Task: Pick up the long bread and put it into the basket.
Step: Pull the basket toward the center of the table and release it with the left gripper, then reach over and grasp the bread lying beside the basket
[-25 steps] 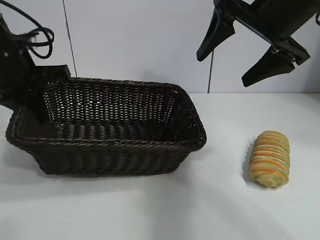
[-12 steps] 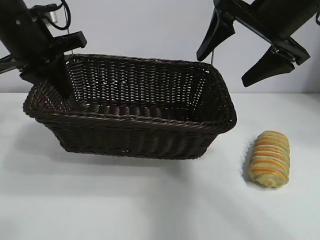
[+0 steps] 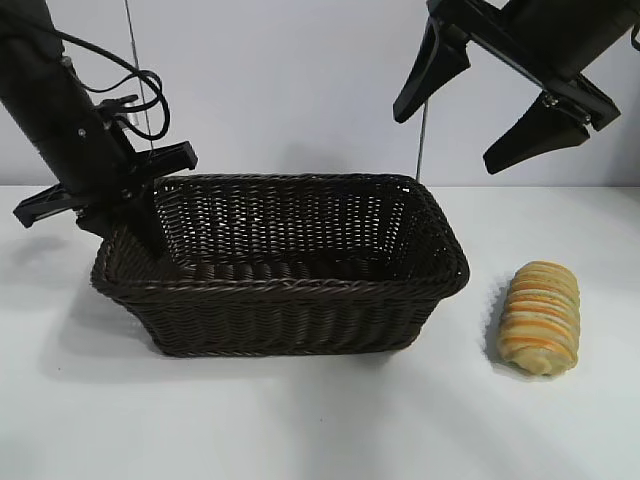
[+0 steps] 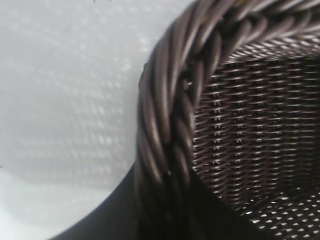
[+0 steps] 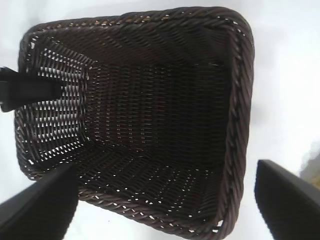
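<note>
Golden long bread (image 3: 539,318) lies on the worktop (image 3: 320,420), right of the wicker basket (image 3: 290,285). The right gripper (image 3: 490,110) hangs wide open and empty; it should descend across the loaf. The left gripper (image 3: 135,205) probably clamps the basket rim.

You are looking at a white table (image 3: 300,420) that is filling the lower part of the exterior view and meeting a plain pale wall (image 3: 290,80) behind it. Two thin dark lines are running straight down that wall. Soft light is falling from above and is casting faint grey shadows on the tabletop, which is showing no markings.
</note>
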`<state>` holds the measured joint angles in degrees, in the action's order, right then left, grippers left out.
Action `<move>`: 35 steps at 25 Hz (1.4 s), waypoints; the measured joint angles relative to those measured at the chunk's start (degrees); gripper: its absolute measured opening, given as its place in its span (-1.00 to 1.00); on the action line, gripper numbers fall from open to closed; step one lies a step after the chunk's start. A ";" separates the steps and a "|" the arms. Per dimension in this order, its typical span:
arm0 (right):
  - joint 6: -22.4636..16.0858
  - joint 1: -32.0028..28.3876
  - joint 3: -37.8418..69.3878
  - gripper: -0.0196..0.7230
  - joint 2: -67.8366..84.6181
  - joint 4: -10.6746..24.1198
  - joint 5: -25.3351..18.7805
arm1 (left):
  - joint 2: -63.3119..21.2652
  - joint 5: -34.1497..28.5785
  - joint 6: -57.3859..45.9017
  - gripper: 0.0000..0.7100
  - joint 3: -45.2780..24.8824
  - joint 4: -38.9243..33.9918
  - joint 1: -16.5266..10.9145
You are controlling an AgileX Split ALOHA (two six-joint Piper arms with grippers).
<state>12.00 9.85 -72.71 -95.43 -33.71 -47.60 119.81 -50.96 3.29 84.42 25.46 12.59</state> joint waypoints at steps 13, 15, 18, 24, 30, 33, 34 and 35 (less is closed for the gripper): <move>0.00 0.00 0.00 0.89 0.00 0.00 -0.07 | -4.14 -8.33 -3.66 0.91 11.66 -10.16 0.00; 0.00 0.00 0.00 0.89 0.00 0.00 -0.14 | -5.38 -10.04 -4.80 0.91 14.22 -15.51 0.00; 0.00 0.00 0.00 0.89 0.00 0.00 -0.25 | -7.05 -13.40 -5.15 0.91 16.90 -23.90 -0.07; 0.00 0.00 0.00 0.89 0.00 0.00 -0.49 | -9.34 -15.73 -5.29 0.91 18.56 -33.52 -6.53; 0.00 0.00 0.00 0.89 0.00 0.00 -0.63 | -11.71 -18.56 -4.47 0.92 18.56 -33.91 -18.39; 0.00 0.00 0.00 0.89 0.00 0.00 -0.63 | -14.22 -19.12 -3.29 0.92 18.56 -31.79 -23.59; 0.00 0.00 0.00 0.89 0.00 0.00 -0.65 | -15.41 -19.38 -2.61 0.92 18.56 -30.56 -24.82; 0.00 0.00 0.00 0.89 0.00 0.00 -0.65 | -16.50 -19.43 -1.72 0.92 18.56 -28.76 -26.14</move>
<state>12.00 9.85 -72.71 -95.43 -33.71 -48.25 103.31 -70.39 1.56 102.98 -3.30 -13.55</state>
